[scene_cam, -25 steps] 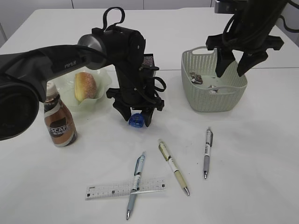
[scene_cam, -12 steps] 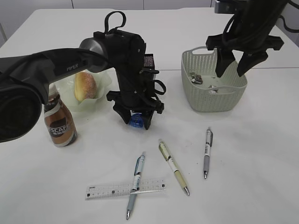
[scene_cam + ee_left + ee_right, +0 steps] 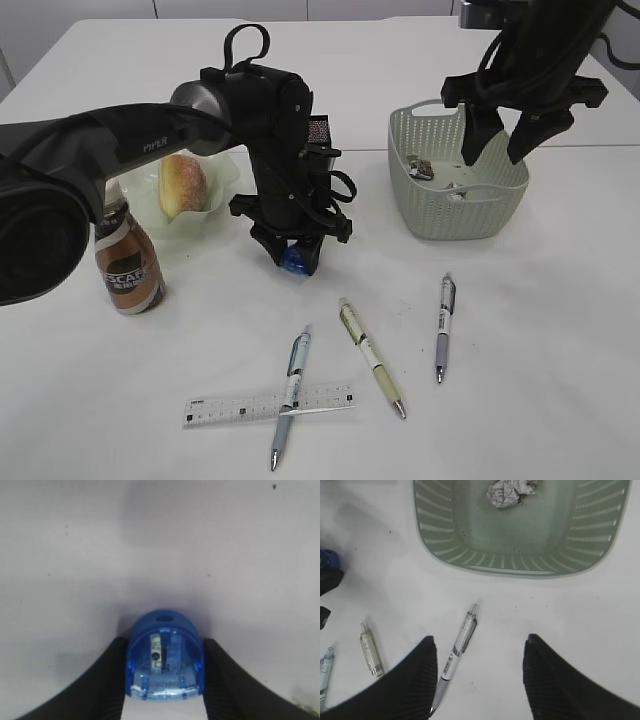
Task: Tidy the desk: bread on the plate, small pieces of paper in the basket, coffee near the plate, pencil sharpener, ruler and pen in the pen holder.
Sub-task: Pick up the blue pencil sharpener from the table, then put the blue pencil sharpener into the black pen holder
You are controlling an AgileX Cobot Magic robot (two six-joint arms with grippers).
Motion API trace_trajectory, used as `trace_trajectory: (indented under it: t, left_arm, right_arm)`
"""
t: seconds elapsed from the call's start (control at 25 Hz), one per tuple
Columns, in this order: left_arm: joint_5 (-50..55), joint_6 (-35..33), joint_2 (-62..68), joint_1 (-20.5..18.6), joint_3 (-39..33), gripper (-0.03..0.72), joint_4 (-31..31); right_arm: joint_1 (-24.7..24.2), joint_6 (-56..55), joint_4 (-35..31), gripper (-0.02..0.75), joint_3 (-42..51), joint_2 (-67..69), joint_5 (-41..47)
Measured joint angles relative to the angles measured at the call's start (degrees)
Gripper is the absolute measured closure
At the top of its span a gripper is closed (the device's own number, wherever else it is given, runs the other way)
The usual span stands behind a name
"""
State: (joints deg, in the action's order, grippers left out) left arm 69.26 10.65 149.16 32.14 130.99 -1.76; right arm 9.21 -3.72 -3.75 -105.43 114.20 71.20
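Standing at nine o'clock on the table (image 3: 560, 330), the coffee bottle (image 3: 127, 262) sits beside the plate (image 3: 222, 175) holding bread (image 3: 182, 184). At centre, the left gripper (image 3: 294, 254) pinches the blue pencil sharpener (image 3: 165, 661) against the tabletop. At two o'clock, the right gripper (image 3: 515, 140) hangs spread wide above the basket (image 3: 455, 215) containing crumpled paper (image 3: 510, 492).

Pencil sharpener (image 3: 165, 661) – glossy translucent blue plastic, metal blade inside. Basket (image 3: 520, 562) – matt pale green perforated plastic, crumpled paper (image 3: 511, 492) in it. Ruler (image 3: 268, 403) clear plastic. Table (image 3: 540, 330) smooth matt white. Fingers (image 3: 417, 672) ribbed black, rubbery.
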Motion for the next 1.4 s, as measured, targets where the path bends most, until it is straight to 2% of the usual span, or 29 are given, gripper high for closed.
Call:
trace_trajectory:
  t: [0.32,0.72,1.16,1.4]
  left_arm:
    - [0.6,0.0,0.2,0.0,2.9,0.366,-0.1]
    - [1.3,0.0,-4.9,0.0,3.7,0.366,-4.4]
    - [1.6,0.0,-10.3,0.0,3.9,0.366,0.1]
    - [1.8,0.0,-17.4,0.0,4.2,0.366,0.3]
  right_arm:
    - [0.0,0.0,0.0,0.334,0.0,0.0,0.0]
    - [0.0,0.0,0.0,0.334,0.0,0.0,0.0]
    - [0.0,0.0,0.0,0.334,0.0,0.0,0.0]
    - [0.0,0.5,0.0,0.334,0.0,0.0,0.0]
